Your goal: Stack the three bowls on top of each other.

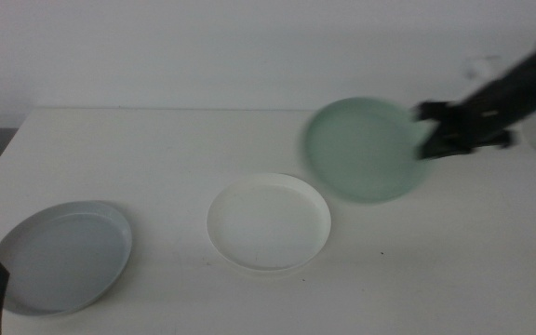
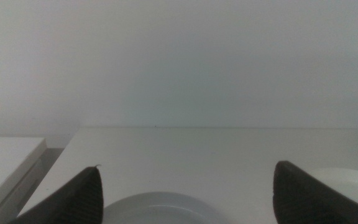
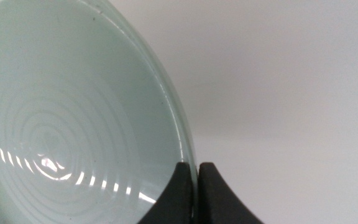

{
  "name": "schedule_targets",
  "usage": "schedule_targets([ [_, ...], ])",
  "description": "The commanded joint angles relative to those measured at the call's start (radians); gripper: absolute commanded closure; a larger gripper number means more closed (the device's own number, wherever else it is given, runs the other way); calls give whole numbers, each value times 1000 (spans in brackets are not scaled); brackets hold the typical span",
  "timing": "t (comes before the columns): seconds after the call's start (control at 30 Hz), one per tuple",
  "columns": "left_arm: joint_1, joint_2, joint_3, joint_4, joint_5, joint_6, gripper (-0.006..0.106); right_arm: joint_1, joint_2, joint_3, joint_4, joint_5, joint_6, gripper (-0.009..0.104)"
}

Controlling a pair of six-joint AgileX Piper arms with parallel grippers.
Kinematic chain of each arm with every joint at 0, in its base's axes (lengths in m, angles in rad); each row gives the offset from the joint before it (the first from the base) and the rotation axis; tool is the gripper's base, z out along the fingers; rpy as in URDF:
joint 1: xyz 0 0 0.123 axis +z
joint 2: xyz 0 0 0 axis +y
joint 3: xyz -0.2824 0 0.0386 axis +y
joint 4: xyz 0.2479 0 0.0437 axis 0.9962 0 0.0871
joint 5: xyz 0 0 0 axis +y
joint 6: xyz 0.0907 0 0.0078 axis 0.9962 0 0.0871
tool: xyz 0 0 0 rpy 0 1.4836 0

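Pinching the light, stiff, slick green bowl [image 1: 366, 149] by its thin rim at upper right, my right claw [image 1: 433, 140] is clenched; left claw [image 2: 185, 193] waits released.

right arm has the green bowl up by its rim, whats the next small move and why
Probably carry the green bowl left and forward over the white bowl. The right end effector pinches its rim, holding it tilted off the table, and the white bowl sits open nearby.

A bare test bench, more lab than home. A plain white table [image 1: 156, 158] stands against a blank white wall [image 1: 203, 46]. Nothing domestic surrounds it.
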Motion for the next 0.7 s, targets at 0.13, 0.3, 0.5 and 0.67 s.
schedule_targets([
  [0.13, 2, -3, 0, 1, -10, -3, 7, 246, 7, 7, 6, -130, 53, 97],
  [0.3, 2, -3, 0, 1, -10, -2, 7, 326, 61, 7, 3, -154, 96, 97],
  [0.5, 2, -3, 0, 1, -10, -2, 7, 352, 118, 7, 9, -175, 135, 97],
  [0.67, 2, -3, 0, 1, -10, -4, 7, 352, 139, 7, 3, -175, 133, 97],
])
